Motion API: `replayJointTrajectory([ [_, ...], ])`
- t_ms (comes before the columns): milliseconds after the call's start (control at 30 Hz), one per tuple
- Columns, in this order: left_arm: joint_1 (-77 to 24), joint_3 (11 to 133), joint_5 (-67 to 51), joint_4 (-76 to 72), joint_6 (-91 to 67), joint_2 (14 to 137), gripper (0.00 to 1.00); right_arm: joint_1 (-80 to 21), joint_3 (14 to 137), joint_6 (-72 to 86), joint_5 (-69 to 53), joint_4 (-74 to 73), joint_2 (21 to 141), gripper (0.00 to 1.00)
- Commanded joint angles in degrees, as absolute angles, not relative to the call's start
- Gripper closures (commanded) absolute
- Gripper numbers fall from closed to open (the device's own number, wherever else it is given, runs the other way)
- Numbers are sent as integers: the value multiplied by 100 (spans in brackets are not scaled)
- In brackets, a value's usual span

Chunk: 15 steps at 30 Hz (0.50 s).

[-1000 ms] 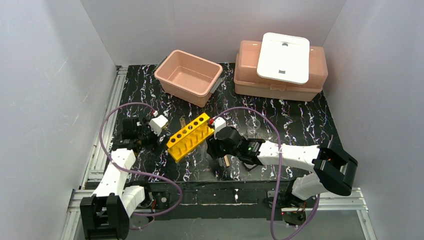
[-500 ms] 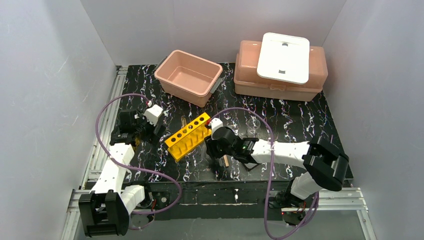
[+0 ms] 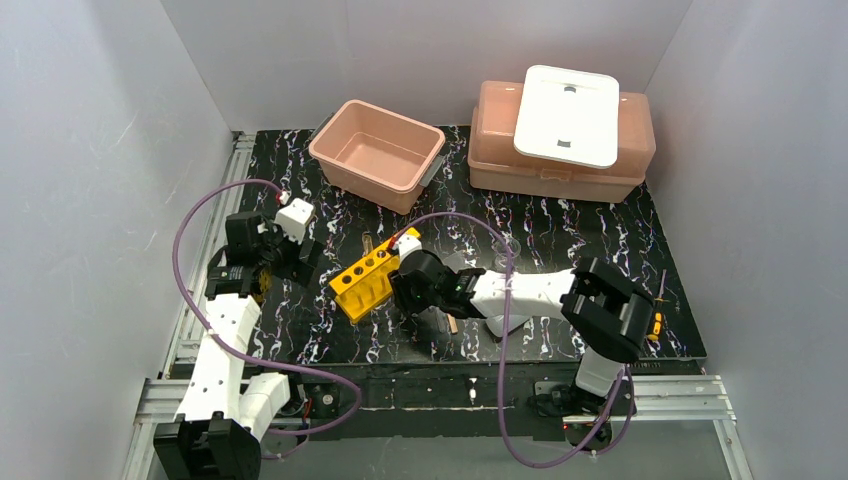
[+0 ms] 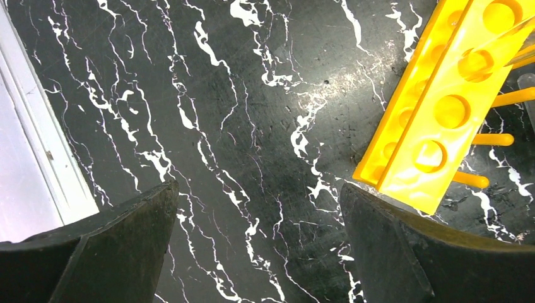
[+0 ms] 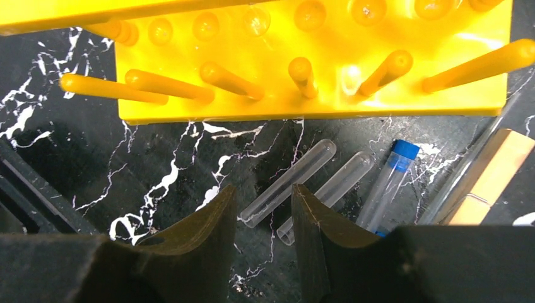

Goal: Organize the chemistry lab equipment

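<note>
Your right gripper [image 5: 264, 192], jaws narrow, straddles one end of a clear glass tube [image 5: 293, 178] lying beside the yellow test-tube rack [image 5: 315, 57]. Expect it light, slippery and brittle: pinch mid-length, gently. Left gripper [image 4: 258, 189] gapes wide, empty.

Rack [image 3: 368, 280], tubes [image 5: 289, 182], tubs [image 3: 377, 185] on marbled table [image 3: 570, 245]

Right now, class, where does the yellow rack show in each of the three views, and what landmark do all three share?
Top external: the rack lies left of centre, slanting up to the right.
Left wrist: it fills the upper right corner.
Right wrist: it runs across the top edge.
Shared landmark: the black marbled table under the rack.
</note>
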State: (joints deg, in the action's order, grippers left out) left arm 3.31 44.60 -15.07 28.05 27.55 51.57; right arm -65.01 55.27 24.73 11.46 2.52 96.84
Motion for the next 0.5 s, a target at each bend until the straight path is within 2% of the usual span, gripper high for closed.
replayJointTrajectory([
  [0,366,4662,-1600,3164,2585,5043,0,-6533,5856,2646,1202,137,9941,55],
  [467,370,4651,-1652,3195,2591,4966,0,-6581,6024,2683,1405,9,10270,54],
])
